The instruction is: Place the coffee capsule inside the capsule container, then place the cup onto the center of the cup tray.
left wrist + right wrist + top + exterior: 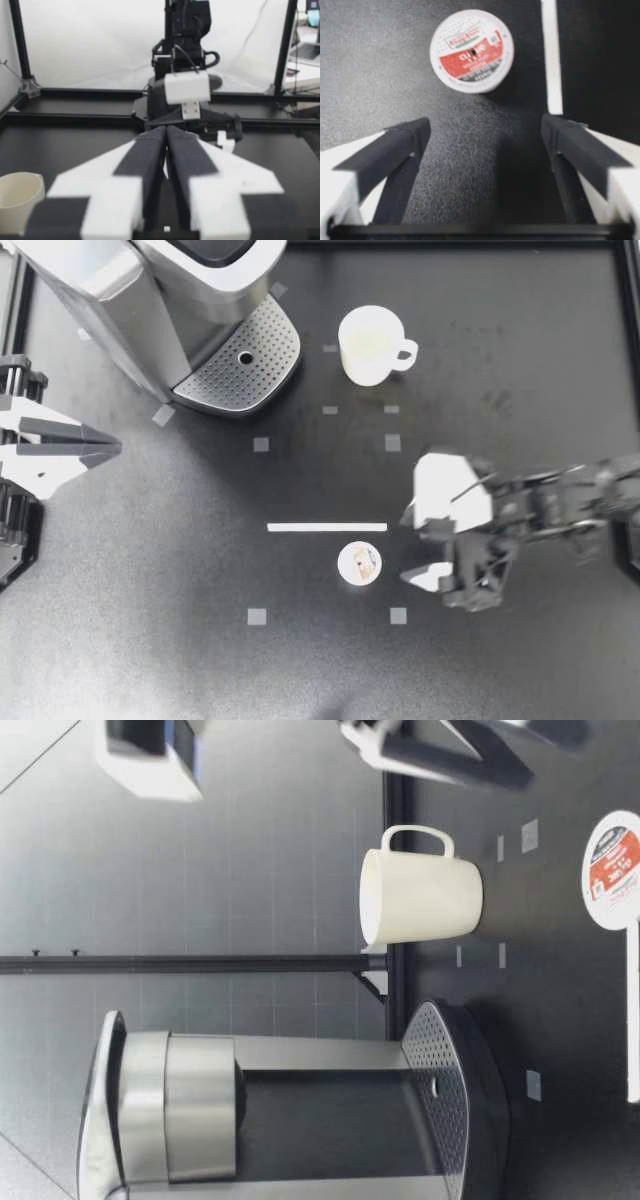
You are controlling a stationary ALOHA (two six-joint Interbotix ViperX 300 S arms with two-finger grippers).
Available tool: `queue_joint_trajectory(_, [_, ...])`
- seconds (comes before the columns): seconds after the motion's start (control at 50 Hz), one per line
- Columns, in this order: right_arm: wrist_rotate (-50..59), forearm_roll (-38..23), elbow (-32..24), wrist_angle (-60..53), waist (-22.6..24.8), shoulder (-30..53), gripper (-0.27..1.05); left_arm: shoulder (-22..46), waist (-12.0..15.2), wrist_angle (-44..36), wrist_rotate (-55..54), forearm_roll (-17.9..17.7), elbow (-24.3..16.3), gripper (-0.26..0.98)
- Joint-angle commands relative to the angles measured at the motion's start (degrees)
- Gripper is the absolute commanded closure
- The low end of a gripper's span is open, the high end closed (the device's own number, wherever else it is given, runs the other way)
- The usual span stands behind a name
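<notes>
Right gripper [405, 548] spread beside the capsule [359, 563]; left gripper [112, 447] closed.
Right wrist view shows the capsule's red label; black table [150, 570], white tape [326, 527].

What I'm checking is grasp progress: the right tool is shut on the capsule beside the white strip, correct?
No: the right tool is open; the capsule lies ahead of it, untouched, beside the white strip. The right wrist view shows it.

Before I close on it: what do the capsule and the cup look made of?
Capsule: white rim, likely plastic, under a flat printed lid that looks like foil or film, matte. Cup: cream, smooth, faintly glossy, thick rim and handle, probably ceramic, though plastic can't be ruled out.
</notes>
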Motion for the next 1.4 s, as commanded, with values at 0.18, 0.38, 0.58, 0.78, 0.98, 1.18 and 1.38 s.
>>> queue_joint_trajectory(0.18, [-1.67,-1.05,-5.71,3.6,1.58,4.39,-0.23,0.26,0.09,-0.62,-0.09,0.09,-0.62,0.53])
queue_joint_trajectory(0.38, [-2.55,-1.05,-7.56,3.87,1.58,6.5,-0.23,0.26,0.0,-0.53,-0.09,0.09,-0.62,0.53])
queue_joint_trajectory(0.58, [-2.64,-1.05,-8.7,3.87,1.49,7.56,-0.23,0.26,0.09,-0.53,-0.09,0.09,-0.53,0.53])
queue_joint_trajectory(0.78, [-2.64,-1.49,-9.67,3.78,1.32,8.61,-0.23,0.26,0.09,-0.53,-0.18,0.09,-0.44,0.53])
queue_joint_trajectory(0.98, [-2.64,-2.37,-10.46,3.6,0.18,8.96,-0.23,0.26,0.09,-0.53,-0.18,0.09,-0.53,0.53])
queue_joint_trajectory(1.18, [-2.81,-3.43,-11.69,3.6,0.0,9.32,-0.23,0.18,0.09,-0.62,-0.18,0.09,-0.35,0.53])
queue_joint_trajectory(1.38, [-2.81,-3.43,-12.39,3.6,0.0,10.02,-0.22,0.18,0.0,-0.53,-0.18,0.09,-0.09,0.53])
